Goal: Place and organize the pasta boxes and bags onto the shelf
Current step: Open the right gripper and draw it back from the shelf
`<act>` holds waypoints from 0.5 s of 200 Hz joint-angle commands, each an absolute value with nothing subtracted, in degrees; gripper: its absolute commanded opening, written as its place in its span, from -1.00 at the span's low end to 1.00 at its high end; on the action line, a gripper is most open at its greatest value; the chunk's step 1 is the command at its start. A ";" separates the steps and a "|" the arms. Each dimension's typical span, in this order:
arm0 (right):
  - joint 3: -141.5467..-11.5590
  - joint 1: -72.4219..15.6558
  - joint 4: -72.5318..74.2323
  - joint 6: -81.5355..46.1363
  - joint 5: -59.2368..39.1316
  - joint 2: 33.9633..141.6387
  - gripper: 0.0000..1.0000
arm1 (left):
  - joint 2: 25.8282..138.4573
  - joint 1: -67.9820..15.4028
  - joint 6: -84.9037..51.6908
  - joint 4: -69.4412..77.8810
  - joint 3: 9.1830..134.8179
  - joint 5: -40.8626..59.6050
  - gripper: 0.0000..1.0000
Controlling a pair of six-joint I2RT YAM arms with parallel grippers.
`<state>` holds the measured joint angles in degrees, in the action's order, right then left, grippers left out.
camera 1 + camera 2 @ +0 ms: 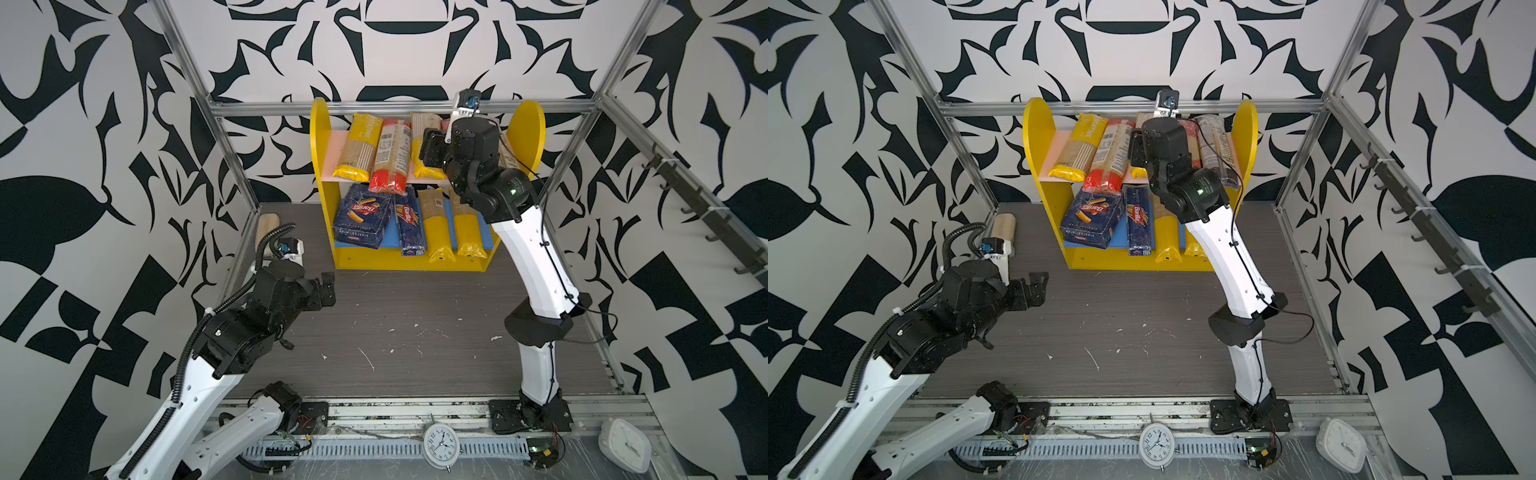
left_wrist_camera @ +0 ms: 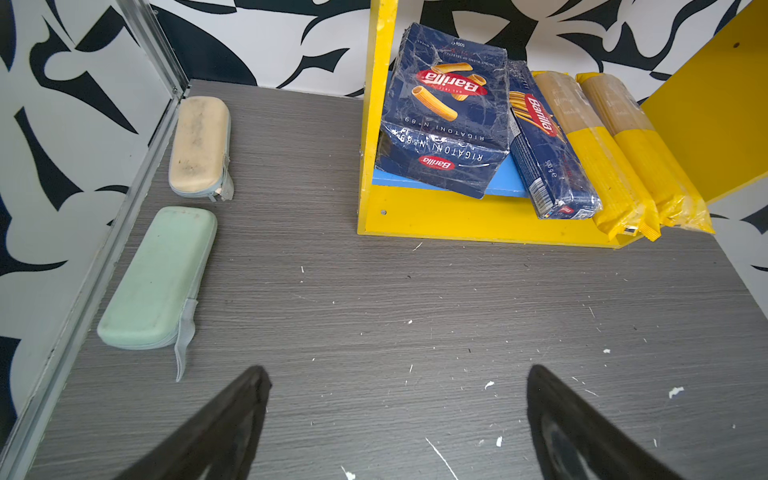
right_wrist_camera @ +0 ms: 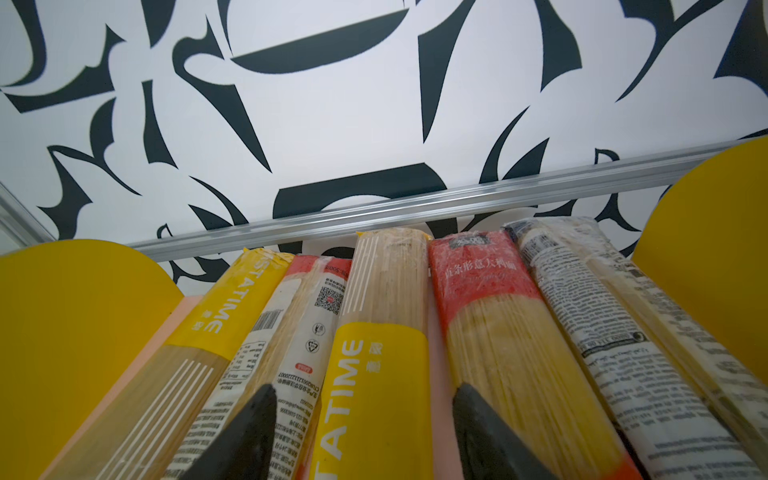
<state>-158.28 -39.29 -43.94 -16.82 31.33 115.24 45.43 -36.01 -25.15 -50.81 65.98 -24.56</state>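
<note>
The yellow shelf [image 1: 319, 137] [image 1: 1034, 137] stands at the back. Its blue lower board carries the wide Barilla box [image 1: 363, 216] [image 2: 449, 108], the narrow Barilla box [image 1: 409, 226] [image 2: 544, 141] and two yellow-ended bags [image 1: 434, 224] [image 2: 594, 153]. Several bags lie side by side on the pink upper board [image 1: 336, 153]. My right gripper [image 3: 363, 390] [image 1: 430, 151] hovers over them, open, its fingers either side of a yellow PASTATIME bag [image 3: 382, 374] with pink board showing in the gap. Over the table at the left, my left gripper [image 2: 397, 372] [image 1: 328, 289] is wide open and empty.
A beige case [image 2: 199, 145] and a green case [image 2: 158, 278] lie along the left wall. An aluminium frame rail [image 3: 415, 203] runs behind the shelf top. Two white clocks [image 1: 440, 444] [image 1: 623, 444] sit on the front rail. Small white scraps dot the grey table [image 1: 415, 324].
</note>
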 commanded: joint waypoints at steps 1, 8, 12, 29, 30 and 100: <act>-158.42 -41.07 -44.26 -15.32 32.01 111.35 0.41 | 44.87 -36.04 -25.97 -53.13 67.16 -26.00 0.98; -156.71 -42.06 -44.25 -14.34 32.80 109.98 0.42 | 44.76 -36.04 -26.02 -53.30 67.31 -26.41 0.98; -155.40 -42.72 -44.15 -13.82 33.41 108.98 0.42 | 44.69 -36.04 -26.14 -53.35 67.38 -26.67 0.98; -145.71 -46.43 -41.92 -10.64 35.87 103.54 0.44 | 43.98 -36.04 -26.10 -53.44 67.26 -27.74 0.98; -145.06 -46.64 -41.75 -10.46 35.99 103.14 0.44 | 43.96 -36.04 -26.06 -53.44 67.20 -27.76 0.98; -98.29 -49.92 -37.37 -12.57 31.71 73.62 0.99 | 41.09 -36.04 -26.52 -51.12 63.17 -28.20 0.98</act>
